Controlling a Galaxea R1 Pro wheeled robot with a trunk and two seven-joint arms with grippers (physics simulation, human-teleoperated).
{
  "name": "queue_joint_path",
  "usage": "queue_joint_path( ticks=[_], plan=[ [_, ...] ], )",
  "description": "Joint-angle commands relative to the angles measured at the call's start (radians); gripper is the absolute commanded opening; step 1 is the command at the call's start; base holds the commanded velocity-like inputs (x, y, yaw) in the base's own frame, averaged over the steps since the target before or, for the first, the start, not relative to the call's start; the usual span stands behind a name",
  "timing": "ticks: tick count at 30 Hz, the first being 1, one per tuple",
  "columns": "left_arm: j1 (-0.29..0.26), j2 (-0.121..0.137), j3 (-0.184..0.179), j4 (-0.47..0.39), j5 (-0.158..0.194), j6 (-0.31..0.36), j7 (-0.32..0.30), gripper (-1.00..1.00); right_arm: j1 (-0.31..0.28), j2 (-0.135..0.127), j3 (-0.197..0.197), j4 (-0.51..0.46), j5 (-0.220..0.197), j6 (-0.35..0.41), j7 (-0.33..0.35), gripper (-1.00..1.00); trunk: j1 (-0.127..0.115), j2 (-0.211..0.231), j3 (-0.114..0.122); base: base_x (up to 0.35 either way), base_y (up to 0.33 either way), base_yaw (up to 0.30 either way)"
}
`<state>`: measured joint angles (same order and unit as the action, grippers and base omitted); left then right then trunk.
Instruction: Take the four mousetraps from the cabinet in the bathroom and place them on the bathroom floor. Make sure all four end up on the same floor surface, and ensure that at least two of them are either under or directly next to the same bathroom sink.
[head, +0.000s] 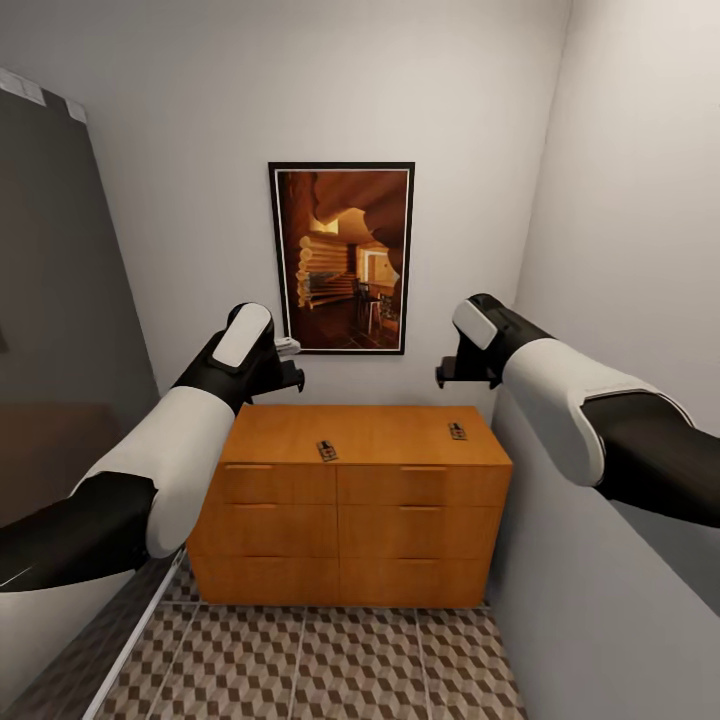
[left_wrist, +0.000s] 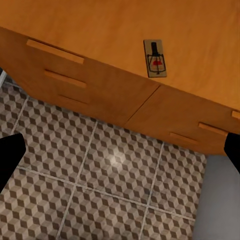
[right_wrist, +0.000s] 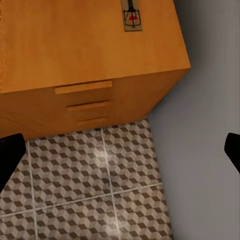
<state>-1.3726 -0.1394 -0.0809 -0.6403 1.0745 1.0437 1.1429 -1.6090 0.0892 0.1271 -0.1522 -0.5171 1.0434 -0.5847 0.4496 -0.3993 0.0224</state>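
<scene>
The cabinet (head: 350, 520) is a low orange-brown chest of drawers against the back wall. Two mousetraps lie flat on its top, one near the front middle (head: 327, 450) and one toward the right (head: 457, 431). My left gripper (head: 288, 368) hangs open above the cabinet's left part, and its wrist view looks down on the middle mousetrap (left_wrist: 155, 58). On the other side my right gripper (head: 447, 375) is open above the cabinet's right end, looking down on the right mousetrap (right_wrist: 132, 17). Neither gripper touches anything. The cube-patterned bathroom floor (head: 330, 660) lies in front of the cabinet.
A framed picture (head: 342, 258) hangs on the wall above the cabinet. A dark glass shower enclosure (head: 50, 300) runs close along the left. A pale wall (head: 620, 250) closes the right side, tight against the cabinet's end.
</scene>
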Motion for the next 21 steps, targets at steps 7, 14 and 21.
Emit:
queue_joint_path(
  ticks=[7,14,21],
  plan=[
    [0.0,0.0,-0.003,-0.001,0.011,0.004,0.011,1.0,0.0,0.014,0.007,0.0,-0.01,0.004,-0.006,1.0,0.0,-0.001,-0.001,-0.041,-0.002,0.0],
    [0.0,0.001,-0.003,-0.001,0.011,0.004,0.007,1.0,0.0,0.021,0.007,0.001,-0.009,0.004,-0.006,1.0,0.0,-0.001,-0.001,0.022,0.0,0.0],
    [0.0,0.001,-0.004,-0.001,0.01,0.004,0.005,1.0,0.0,0.025,0.007,0.002,-0.01,0.004,-0.006,1.0,0.0,-0.001,-0.001,0.06,0.0,0.0]
  ],
)
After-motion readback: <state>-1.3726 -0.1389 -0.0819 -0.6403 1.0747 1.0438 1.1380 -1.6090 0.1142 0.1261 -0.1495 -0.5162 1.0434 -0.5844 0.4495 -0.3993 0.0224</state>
